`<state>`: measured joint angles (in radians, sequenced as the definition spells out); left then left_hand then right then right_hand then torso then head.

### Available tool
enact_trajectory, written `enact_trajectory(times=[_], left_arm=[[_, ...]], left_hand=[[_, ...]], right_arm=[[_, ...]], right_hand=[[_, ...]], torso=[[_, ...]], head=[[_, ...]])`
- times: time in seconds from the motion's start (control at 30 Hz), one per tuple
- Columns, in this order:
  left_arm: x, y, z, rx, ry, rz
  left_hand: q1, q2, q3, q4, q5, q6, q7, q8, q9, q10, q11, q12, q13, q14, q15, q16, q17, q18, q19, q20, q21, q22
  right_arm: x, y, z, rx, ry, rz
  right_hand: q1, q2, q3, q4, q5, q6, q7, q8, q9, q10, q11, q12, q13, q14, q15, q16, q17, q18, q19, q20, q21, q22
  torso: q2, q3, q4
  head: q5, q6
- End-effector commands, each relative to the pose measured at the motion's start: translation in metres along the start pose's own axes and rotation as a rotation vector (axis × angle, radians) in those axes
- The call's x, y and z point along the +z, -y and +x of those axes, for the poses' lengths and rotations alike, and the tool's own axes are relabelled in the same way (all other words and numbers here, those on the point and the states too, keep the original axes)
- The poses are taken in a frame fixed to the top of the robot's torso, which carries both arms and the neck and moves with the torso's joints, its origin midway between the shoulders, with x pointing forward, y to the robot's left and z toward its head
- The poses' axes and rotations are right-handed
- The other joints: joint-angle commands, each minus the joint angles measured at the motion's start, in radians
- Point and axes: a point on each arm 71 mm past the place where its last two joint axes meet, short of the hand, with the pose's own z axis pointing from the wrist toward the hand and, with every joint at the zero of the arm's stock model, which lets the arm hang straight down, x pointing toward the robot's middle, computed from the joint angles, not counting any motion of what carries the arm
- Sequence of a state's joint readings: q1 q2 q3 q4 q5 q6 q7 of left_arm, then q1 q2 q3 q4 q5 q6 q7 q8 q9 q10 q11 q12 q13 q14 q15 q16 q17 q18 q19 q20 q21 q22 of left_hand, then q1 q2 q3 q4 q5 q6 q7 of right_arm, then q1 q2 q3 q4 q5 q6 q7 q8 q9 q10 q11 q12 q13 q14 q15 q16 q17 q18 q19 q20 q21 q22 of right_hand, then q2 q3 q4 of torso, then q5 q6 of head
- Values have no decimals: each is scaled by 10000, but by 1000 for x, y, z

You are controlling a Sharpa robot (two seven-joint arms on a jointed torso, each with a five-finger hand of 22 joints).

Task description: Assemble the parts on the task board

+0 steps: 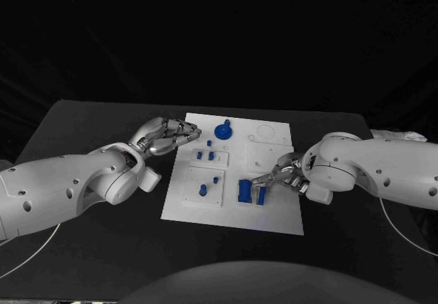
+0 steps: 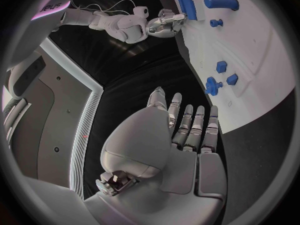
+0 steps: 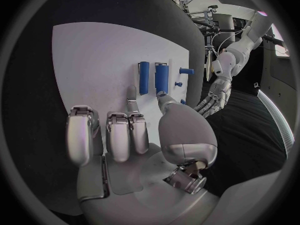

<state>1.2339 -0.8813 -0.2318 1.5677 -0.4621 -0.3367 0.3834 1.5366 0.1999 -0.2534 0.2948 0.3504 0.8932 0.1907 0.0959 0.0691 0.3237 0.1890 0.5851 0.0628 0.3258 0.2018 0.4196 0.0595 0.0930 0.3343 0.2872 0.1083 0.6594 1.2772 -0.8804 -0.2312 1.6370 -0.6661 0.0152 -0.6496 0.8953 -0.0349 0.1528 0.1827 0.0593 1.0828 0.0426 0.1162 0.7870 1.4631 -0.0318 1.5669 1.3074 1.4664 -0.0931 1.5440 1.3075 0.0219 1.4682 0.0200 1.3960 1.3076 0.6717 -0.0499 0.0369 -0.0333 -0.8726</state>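
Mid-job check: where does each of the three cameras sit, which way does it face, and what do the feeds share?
Head view: on the robot's head, facing down at the task board; both arms, left hand and right hand show.
Left wrist view: behind the left hand, facing past its fingers to the board's edge; the right hand shows beyond.
Right wrist view: behind the right hand, facing across the board.
Shared: all show the two long blue parts.
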Motion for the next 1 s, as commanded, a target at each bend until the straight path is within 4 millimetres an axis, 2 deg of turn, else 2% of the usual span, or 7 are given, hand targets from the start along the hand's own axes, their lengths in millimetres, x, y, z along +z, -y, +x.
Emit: enact_trajectory(times=[0.03,0.4,0.67,1.0], left_arm=[[1,0,2,-24,-187,38],[0,-1,2,-21,-195,-25],[0,-1,2,-19,-206,-61],[0,-2,2,-14,-224,-99]], left_hand=[[111,4,-69,-14,30,49,9,40,7,62,-12,60,5,71,-15,47,10,174,32,22,28,-11],[114,17,-66,-15,37,55,9,45,7,67,-8,58,4,73,-12,52,9,184,30,23,28,-12],[114,17,-66,-15,37,55,9,45,7,67,-8,58,4,73,-12,52,9,184,30,23,28,-12],[120,24,-64,-17,42,57,10,47,7,72,-6,56,4,81,-9,63,9,192,28,24,28,-13]], right_arm=[[0,-1,1,91,-62,-110],[0,0,2,399,-205,-114],[0,1,1,499,-176,-120],[-4,4,-1,785,65,-185]], right_hand=[[-55,15,-79,27,-51,125,-6,97,50,1077,12,39,2634,926,41,-60,2113,197,306,40,-26,2079],[81,125,-194,94,-39,341,-122,454,373,1077,-89,39,2634,930,-41,-50,2125,193,321,-29,-13,2087],[157,187,-314,153,-35,361,-203,800,786,1077,-161,39,2634,931,-104,-48,2125,191,331,-91,-11,2090],[207,215,-329,153,-13,296,-210,864,894,1077,-170,39,2634,931,-114,-47,2126,191,331,-103,-15,2090]], torso=[[0,-2,3],[0,-3,-1],[-4,-2,-1],[1,-2,-1]], head=[[-4,0],[27,0],[40,0],[48,0]])
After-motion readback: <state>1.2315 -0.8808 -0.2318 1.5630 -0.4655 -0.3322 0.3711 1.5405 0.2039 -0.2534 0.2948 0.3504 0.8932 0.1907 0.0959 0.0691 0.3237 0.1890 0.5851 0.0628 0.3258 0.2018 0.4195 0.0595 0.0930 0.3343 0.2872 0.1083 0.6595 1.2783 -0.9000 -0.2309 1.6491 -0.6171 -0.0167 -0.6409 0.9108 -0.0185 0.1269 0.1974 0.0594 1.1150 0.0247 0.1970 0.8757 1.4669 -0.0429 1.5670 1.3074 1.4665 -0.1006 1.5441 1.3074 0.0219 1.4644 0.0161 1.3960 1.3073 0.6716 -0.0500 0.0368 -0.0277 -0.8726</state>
